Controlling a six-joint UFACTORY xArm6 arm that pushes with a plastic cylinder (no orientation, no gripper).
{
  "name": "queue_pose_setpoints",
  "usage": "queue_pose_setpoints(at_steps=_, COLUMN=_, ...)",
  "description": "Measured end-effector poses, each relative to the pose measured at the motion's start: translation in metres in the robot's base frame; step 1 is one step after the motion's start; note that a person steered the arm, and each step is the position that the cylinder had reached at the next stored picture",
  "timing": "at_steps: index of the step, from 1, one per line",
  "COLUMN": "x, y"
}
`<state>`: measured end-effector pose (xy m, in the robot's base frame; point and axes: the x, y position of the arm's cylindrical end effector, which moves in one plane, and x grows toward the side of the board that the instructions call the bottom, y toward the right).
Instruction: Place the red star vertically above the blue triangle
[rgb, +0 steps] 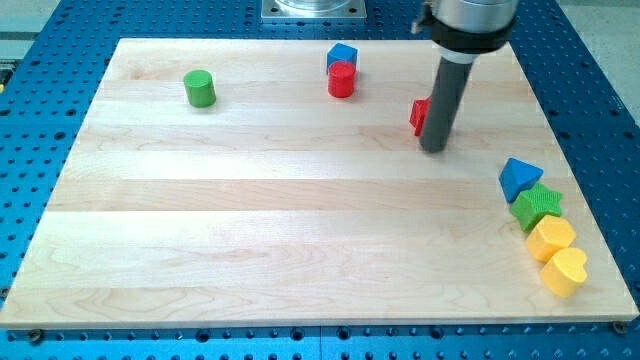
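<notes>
Eight blocks are seen on the wooden board (300, 200). The red star (419, 116) is found at about two o'clock from the board's centre, mostly hidden behind the dark rod, so its shape is only partly made out. My tip (434, 149) is set on the board just at the star's four o'clock, touching it or nearly so; contact cannot be told for certain. No jaws are carried by this arm, so no open or closed state is to be reported.

The blue triangle (519, 177) is placed near the board's edge at the view's right, at roughly four o'clock from the star and well apart from it. A green star (537, 206), a yellow block (551, 238) and a yellow heart (565, 271) are lined up below the triangle.

The star is judged to need shifting toward three o'clock until it sits at the triangle's twelve o'clock. For that push, the tip would be wanted on the star's nine o'clock side, which is the opposite side from where it is held now.
</notes>
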<state>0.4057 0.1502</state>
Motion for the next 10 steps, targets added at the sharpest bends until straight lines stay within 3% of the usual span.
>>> queue_pose_setpoints(at_steps=2, x=-0.038, y=-0.063)
queue_pose_setpoints(at_steps=3, x=-0.055, y=0.002)
queue_pose_setpoints(at_steps=4, x=-0.041, y=0.044)
queue_pose_setpoints(at_steps=5, x=-0.025, y=0.052)
queue_pose_setpoints(at_steps=7, x=-0.061, y=0.099)
queue_pose_setpoints(at_steps=10, x=-0.021, y=0.094)
